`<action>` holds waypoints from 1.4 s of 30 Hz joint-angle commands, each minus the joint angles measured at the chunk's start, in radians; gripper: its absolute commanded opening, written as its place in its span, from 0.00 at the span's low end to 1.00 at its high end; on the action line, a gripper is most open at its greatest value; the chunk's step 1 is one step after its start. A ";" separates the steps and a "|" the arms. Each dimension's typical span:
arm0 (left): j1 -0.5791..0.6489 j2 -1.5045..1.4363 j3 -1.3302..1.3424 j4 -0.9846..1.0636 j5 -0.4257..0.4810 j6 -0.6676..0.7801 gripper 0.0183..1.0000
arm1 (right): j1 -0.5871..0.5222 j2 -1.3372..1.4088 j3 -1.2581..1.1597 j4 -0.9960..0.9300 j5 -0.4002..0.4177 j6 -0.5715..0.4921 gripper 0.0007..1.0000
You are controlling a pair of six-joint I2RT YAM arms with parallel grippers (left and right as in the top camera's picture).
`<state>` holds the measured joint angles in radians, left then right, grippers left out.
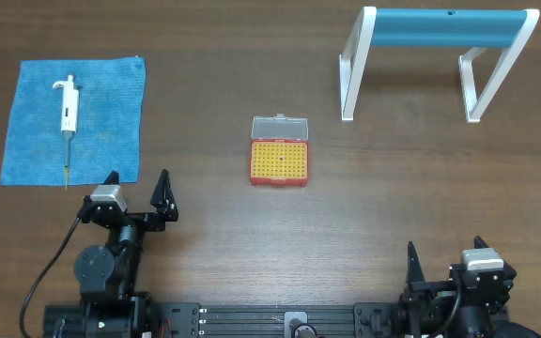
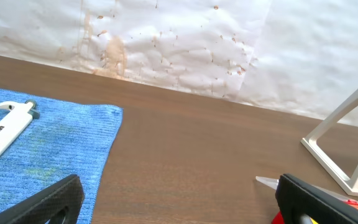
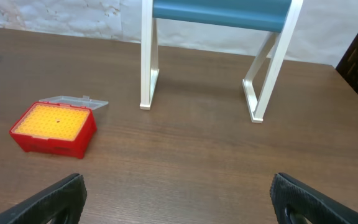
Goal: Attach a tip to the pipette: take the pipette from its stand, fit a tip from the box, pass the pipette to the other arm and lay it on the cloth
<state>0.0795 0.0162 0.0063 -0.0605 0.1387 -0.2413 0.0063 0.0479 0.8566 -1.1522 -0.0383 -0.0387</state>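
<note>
Looking over the worktop [image 1: 252,253], we are judging the task to be at its very end. The pipette [image 1: 69,111] is lying on the blue cloth [image 1: 111,113] at the left, well apart from its white-and-blue stand [image 1: 440,28] at the far right. A yellowish tip [image 1: 66,174] is showing at its narrow end, pointing toward the cloth's near edge. The red tip box [image 1: 279,161] is sitting between cloth and stand, with its lid open and its yellow rack facing up.

Our left hand [image 1: 137,183] is hovering just beside the cloth's near right corner, fingers spread wide and holding nothing. Our right hand [image 1: 445,252] is sitting high by its own base, likewise released and empty.

We are reading this as the laying-down step being done, with nothing left to grasp. In our judgement the next move is calling for only a clean retreat. That means the left arm drawing back toward its base without catching the cloth's edge or nudging the pipette.
</note>
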 commanded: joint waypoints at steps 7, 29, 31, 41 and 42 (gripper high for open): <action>-0.002 -0.012 -0.001 -0.011 -0.011 -0.006 1.00 | -0.006 -0.007 -0.002 0.005 0.009 0.012 0.95; -0.002 -0.012 -0.001 -0.011 -0.011 -0.006 1.00 | -0.006 -0.007 -0.134 0.302 0.010 -0.004 0.95; -0.002 -0.012 -0.001 -0.011 -0.011 -0.006 1.00 | -0.006 -0.007 -0.251 0.510 0.009 -0.004 0.95; -0.002 -0.012 -0.001 -0.011 -0.011 -0.006 1.00 | -0.005 -0.008 -0.827 1.271 -0.004 0.002 0.95; -0.002 -0.012 -0.001 -0.011 -0.011 -0.006 1.00 | -0.005 -0.008 -0.842 1.273 -0.007 0.001 0.95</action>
<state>0.0795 0.0128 0.0071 -0.0631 0.1379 -0.2413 0.0063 0.0483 0.0956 0.0853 -0.0387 -0.0395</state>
